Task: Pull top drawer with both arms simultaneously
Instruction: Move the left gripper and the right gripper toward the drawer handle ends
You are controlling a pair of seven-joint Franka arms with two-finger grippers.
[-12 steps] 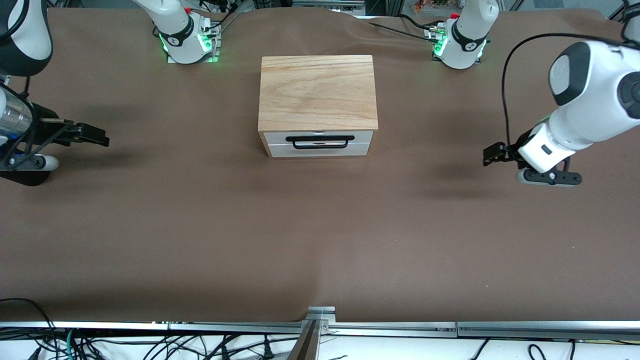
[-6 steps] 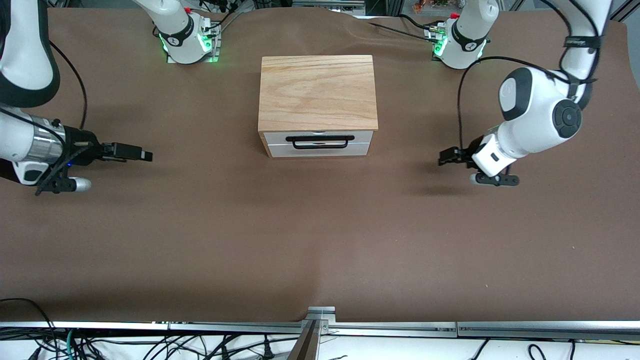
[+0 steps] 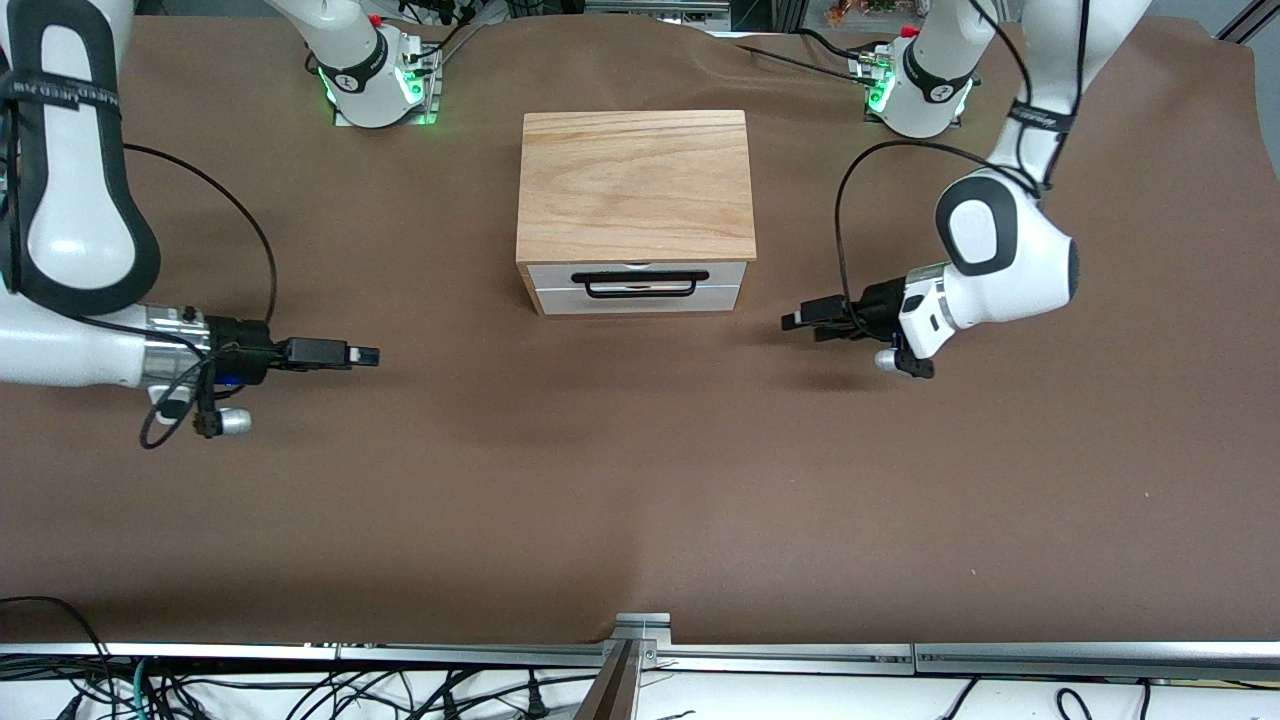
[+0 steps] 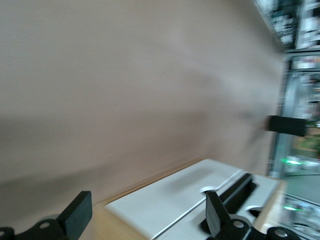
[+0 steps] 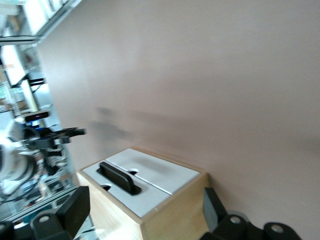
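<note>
Brown cloth covers the surface (image 3: pixel 640 480), on which one cabinet stands midway between the two arm bases, its light oak top slab (image 3: pixel 635 185) above two white drawer fronts that face the front camera. Top drawer (image 3: pixel 637 273): shut flush with the cabinet face, white panel, long black wire handle (image 3: pixel 640 284) across its middle, small finger notch just above the bar; the inside is not visible. Left hand (image 3: pixel 800 321): low over the bare surface toward the left arm's end, beside the cabinet and well apart from it, pointing toward the drawer front; the left wrist view shows its fingers (image 4: pixel 75 220) spread apart with nothing between them. Right hand (image 3: pixel 365 355): high over the surface toward the right arm's end, also pointing inward and farther off from the cabinet than the left; its fingers (image 5: pixel 75 207) likewise stand apart and empty in the right wrist view. Neither touches the handle; the pull is not yet begun. Risks, as judgement: the two hands come in from opposite ends toward one bar, so they could collide there unless each takes its own end; unequal arrival or uneven pulling could skew the drawer and jam it in its runners; the cabinet appears to stand loose, so a hard tug may drag the whole box rather than slide the drawer.
</note>
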